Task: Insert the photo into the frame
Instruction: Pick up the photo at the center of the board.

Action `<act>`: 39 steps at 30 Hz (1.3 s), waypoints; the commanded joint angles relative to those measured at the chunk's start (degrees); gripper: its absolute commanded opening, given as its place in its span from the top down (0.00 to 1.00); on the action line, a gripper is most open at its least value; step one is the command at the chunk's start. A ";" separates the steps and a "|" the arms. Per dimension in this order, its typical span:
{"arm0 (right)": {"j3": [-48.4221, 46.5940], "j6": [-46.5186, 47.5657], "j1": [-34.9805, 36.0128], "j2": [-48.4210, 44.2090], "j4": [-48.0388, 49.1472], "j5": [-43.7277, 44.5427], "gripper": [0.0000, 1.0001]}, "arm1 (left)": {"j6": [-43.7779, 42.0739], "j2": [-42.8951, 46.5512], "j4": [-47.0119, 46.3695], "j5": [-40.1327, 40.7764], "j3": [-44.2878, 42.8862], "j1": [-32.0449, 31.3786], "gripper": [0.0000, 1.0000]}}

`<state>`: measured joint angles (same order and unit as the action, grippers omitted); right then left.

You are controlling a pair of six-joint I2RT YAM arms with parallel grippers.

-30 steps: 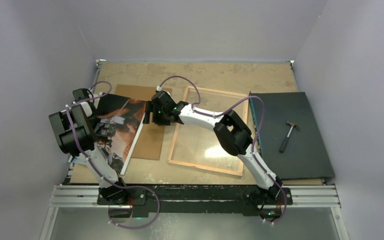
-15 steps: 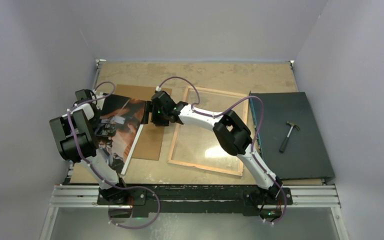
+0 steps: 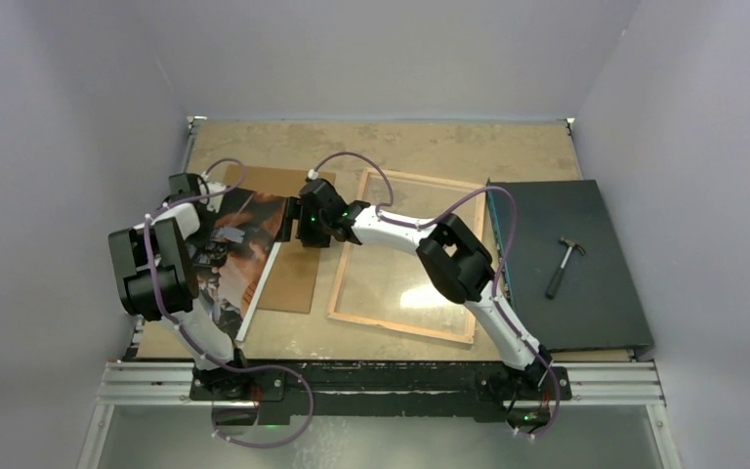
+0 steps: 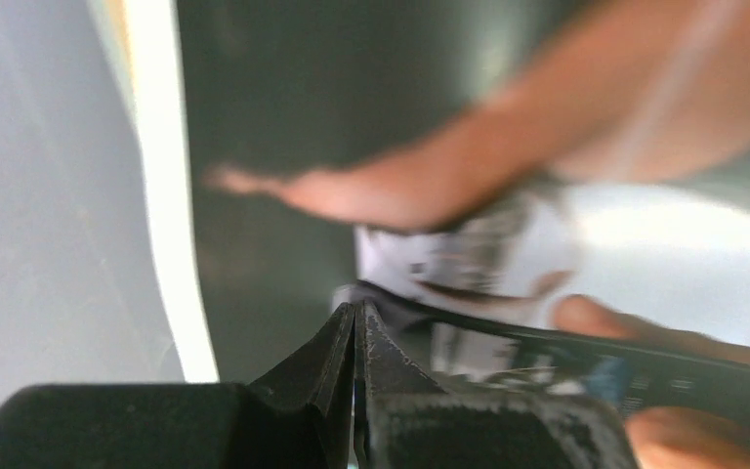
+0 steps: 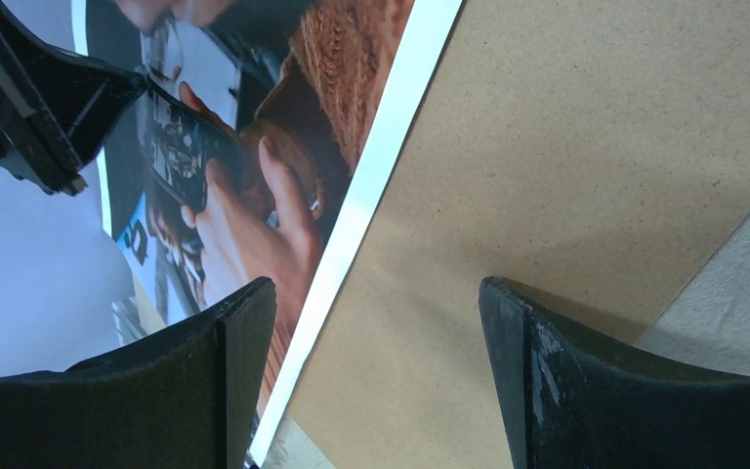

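On the tabletop (image 3: pixel 430 147), left of the frame (image 3: pixel 339 283), the photo (image 3: pixel 239 259) lay at a slant, the closed left jaws over its printed face; the right jaws were spread open above its white border.

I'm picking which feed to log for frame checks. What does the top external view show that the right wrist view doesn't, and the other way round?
Top external only: the frame, and the dark mat with a hammer on it. Right wrist only: printed detail on the photo, a hand holding a phone, and the right pincer with its fingers wide apart. Both: the photo, the brown backing board beneath its edge, and the left pincer at the photo.
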<state>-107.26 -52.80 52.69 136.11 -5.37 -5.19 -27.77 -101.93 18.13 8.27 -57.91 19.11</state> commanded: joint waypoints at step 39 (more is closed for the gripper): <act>5.76 -1.75 -0.40 -0.67 -2.35 -0.86 0.20 | -0.12 -5.04 9.48 -11.65 -2.94 9.10 0.92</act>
<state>-103.74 -54.19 51.83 134.72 -1.98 -5.61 -29.95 -106.30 20.91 6.61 -65.06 27.97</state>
